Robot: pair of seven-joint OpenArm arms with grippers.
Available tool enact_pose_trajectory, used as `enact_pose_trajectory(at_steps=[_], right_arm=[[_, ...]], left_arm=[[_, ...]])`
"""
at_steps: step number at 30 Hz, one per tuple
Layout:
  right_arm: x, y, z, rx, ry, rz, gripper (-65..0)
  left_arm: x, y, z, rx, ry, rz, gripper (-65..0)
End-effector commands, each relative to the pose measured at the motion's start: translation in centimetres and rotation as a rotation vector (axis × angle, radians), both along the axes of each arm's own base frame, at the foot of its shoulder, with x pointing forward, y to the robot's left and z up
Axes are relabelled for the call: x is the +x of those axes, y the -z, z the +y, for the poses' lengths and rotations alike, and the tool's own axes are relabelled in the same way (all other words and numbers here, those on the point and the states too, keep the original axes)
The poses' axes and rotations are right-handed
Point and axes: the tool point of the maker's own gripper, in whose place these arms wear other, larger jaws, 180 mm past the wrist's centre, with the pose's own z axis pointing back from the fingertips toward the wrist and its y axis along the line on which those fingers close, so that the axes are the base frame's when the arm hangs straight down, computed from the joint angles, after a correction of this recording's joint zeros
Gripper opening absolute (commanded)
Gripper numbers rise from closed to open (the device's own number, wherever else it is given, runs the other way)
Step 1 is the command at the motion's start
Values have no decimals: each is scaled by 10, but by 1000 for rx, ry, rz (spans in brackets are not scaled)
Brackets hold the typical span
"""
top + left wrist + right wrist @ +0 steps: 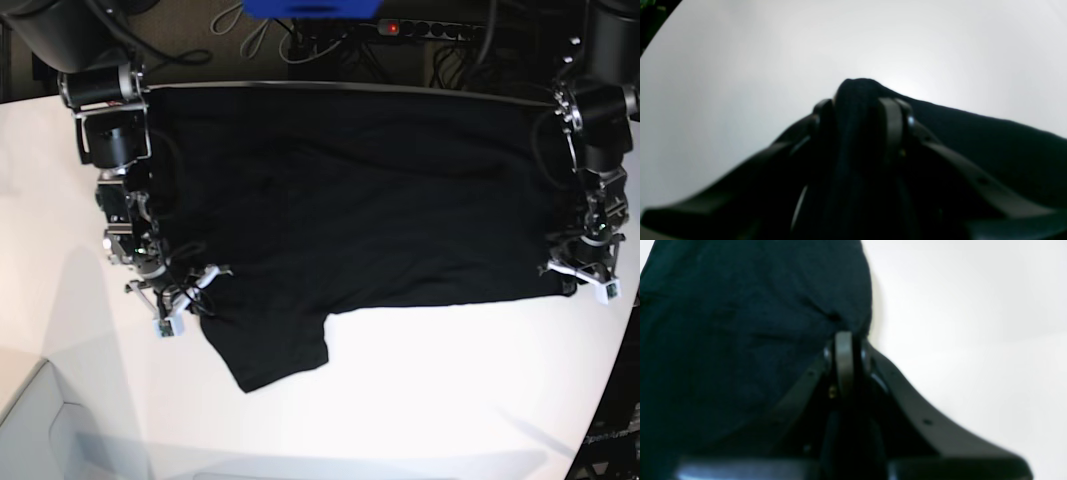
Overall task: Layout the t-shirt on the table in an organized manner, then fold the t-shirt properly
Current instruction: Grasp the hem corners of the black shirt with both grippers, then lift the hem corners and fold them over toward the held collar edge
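Fabric of the black t-shirt (350,200), spread flat on the white worktop (420,400), lies at one edge between the part-open left fingers (860,110) and is clamped at the opposite edge, just above a sleeve, between the nearly closed right fingers (844,353).

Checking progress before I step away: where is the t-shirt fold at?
Done: the t-shirt lies mostly spread across the table, one sleeve sticking out toward the front. Grippers: the left gripper is still part open around a bunch of cloth at one side edge, and the right gripper is shut on the opposite edge. Left: no fold is visible yet, so all the folding remains.
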Motion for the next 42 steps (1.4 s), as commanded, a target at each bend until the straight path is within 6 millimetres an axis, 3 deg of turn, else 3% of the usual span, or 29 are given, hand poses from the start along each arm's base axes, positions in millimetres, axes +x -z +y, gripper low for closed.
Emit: enact_pose_trajectory(at_steps=[1,7,9,11,12,18,21,23,31,34,38,42], right_arm=[[-17,20,-2,-41,-24,110,-650],[-17,20,-2,-41,-24,110,-650],[-17,20,-2,-41,-24,110,-650],[-17,20,-2,-40,-24,107,-650],[-17,20,-2,-40,-24,107,-650],[-12,2,4,-30,-34,45,-650],[-9,-25,12,-35,-62,-47,-650],[-10,-38,17,-35,-76,-87,-650],[-19,-62,23,-46,-104,-162,-650],[-24,-76,5,-41,-51,-205,-650],[-32,-96,-15,-42,6,-262,-650],[-51,-102,-22,-50,23,-281,-650]], left_arm=[[8,-13,7,11,-2,-19,-437],[5,-5,3,0,0,-5,-449],[2,-2,2,-2,0,2,-513],[2,-2,2,-1,-1,2,-643],[2,-2,2,-1,-1,2,-650],[5,-6,0,-4,8,-12,-649],[12,-16,-1,4,23,-24,-650],[5,-16,1,-14,19,-2,-650],[-1,-48,-11,-18,75,-56,-650],[-7,-59,-15,-19,86,-81,-650],[-21,-73,3,-38,31,-120,-650],[-31,-79,15,-45,0,-119,-650]])
